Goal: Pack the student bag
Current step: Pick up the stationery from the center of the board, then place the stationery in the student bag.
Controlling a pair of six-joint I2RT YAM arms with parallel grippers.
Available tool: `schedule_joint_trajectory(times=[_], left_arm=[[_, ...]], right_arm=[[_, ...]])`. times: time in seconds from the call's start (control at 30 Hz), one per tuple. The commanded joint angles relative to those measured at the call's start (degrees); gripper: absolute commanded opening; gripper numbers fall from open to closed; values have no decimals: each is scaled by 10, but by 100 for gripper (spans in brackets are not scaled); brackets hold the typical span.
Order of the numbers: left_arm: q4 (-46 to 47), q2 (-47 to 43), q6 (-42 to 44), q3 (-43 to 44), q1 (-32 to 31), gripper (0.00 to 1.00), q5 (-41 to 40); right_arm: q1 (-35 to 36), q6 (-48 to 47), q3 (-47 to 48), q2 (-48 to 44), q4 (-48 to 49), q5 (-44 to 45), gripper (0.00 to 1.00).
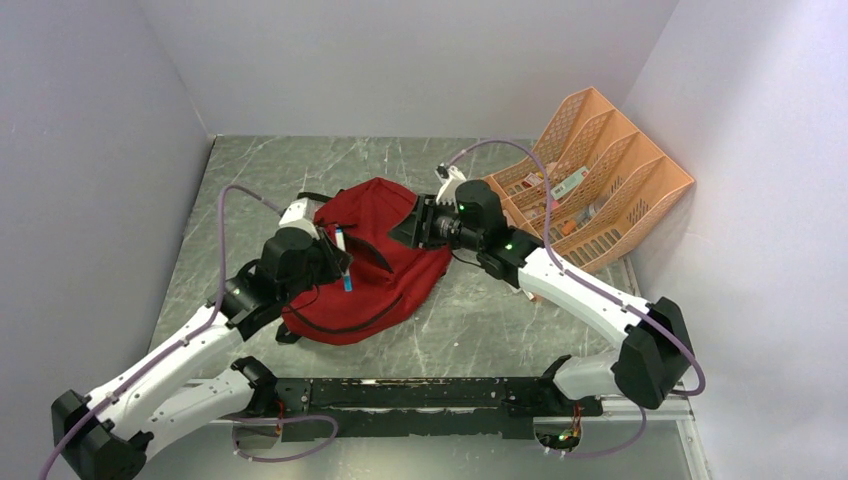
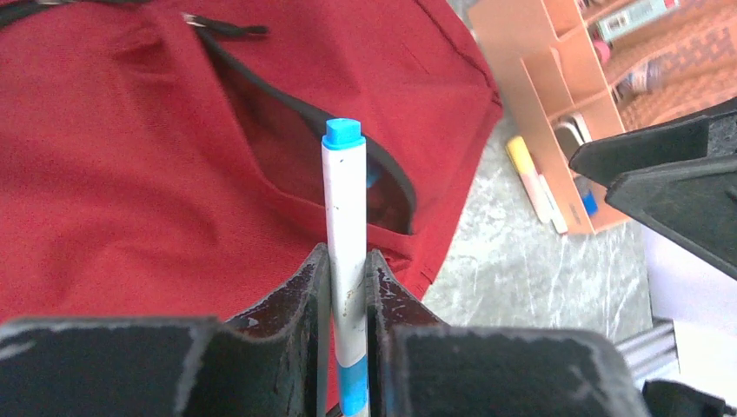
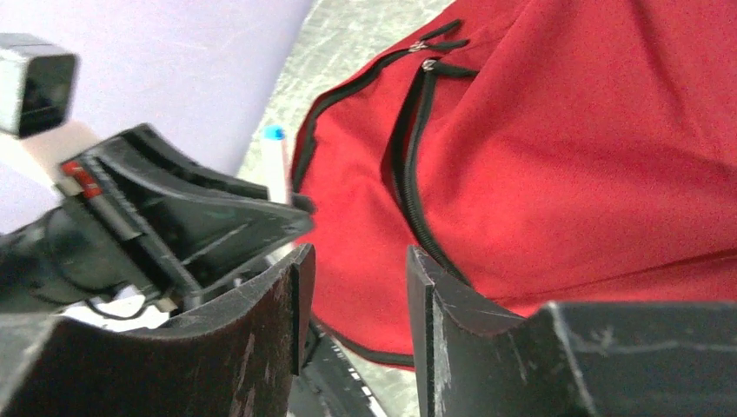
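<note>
The student bag (image 1: 375, 255) is dark red with black zippers and lies flat in the middle of the table. My left gripper (image 2: 347, 261) is over its left side, shut on a white marker with a blue cap (image 2: 345, 200). The marker's cap points toward an open zippered pocket (image 2: 382, 187) of the bag (image 2: 130, 156). Over the bag's far right side, my right gripper (image 3: 355, 261) is open with nothing between its fingers. The bag (image 3: 565, 130) fills the right wrist view, where the marker (image 3: 276, 165) and the left gripper also show.
A peach mesh desk organiser (image 1: 590, 175) holding stationery stands at the back right against the wall. A yellow highlighter (image 2: 524, 174) and other pens lie on the table at its foot. Grey walls close in on the left, back and right.
</note>
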Motion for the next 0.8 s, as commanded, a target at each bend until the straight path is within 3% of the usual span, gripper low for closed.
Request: schedule_joint_trajectory(times=[0.0,0.33,0.53,0.77], left_arm=[[-75,-44,-41,13,-4,5,-107],[-122,-85,-65,5,-3,5,-149],[-127,-98,-72,-4,-4,5,-150],[-125,-100,-73,-11,-3,5,-141]], right_arm=[[11,-108,57,45,-72,40,47],[92,-350,202,193,-145,143,60],[123,-416,252,249,-174,220,62],[135,-449,247,273,-171,281,62]])
